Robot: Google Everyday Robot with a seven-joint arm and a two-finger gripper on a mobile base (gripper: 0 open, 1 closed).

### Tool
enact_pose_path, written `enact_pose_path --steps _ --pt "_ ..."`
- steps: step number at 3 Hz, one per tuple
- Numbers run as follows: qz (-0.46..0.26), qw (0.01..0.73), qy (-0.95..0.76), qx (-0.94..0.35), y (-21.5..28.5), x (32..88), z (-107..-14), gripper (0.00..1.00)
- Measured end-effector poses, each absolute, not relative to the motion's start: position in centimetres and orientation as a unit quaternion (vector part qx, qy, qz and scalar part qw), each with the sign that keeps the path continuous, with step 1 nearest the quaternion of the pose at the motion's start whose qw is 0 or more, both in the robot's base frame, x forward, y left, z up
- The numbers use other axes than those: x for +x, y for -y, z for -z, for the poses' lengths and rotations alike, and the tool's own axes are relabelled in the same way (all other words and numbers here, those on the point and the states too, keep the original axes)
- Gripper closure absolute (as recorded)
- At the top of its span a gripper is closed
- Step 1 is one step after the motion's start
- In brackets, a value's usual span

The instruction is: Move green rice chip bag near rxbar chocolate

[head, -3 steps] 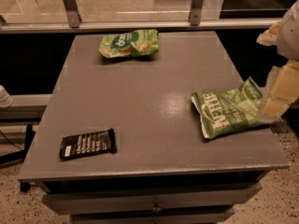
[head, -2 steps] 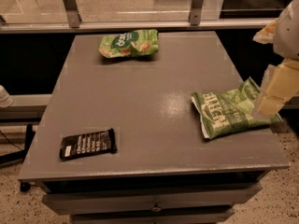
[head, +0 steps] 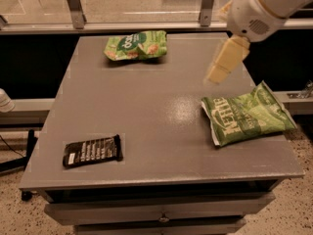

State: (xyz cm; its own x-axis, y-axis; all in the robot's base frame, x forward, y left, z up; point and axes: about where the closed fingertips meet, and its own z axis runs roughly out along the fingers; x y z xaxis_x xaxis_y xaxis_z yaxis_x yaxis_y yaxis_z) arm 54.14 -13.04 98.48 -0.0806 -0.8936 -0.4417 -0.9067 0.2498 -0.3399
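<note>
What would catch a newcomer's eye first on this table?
Probably the pale gripper, hanging over the far right part of the grey table. Next comes the big Kettle bag at the right edge, then the green rice chip bag at the far edge and the rxbar chocolate near the front-left corner.

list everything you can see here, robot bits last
green rice chip bag: 1, light green, far side of the table, left of centre
rxbar chocolate: 1, black with white text, near left corner
kettle bag: 1, darker green, right side of the table
table: 1, grey, centre of view
drawers: 2, grey, under the tabletop
posts: 2, metal, behind the table
arm: 1, white, upper right
hand: 1, cream, in the air over the table's far right part, between the two green bags, touching neither
</note>
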Motion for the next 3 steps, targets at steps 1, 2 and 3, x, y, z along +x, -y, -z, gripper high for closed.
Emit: enact_pose_path --steps 1,2,3 --pt "-0.033 0.338 -0.724 -0.600 9.4 60.5 -97.4 0.00" --pt "-0.052 0.378 -0.728 -0.569 7.1 66.7 -95.3 0.00" --pt "-0.064 0.407 -0.738 -0.534 5.0 72.4 -93.8 0.00"
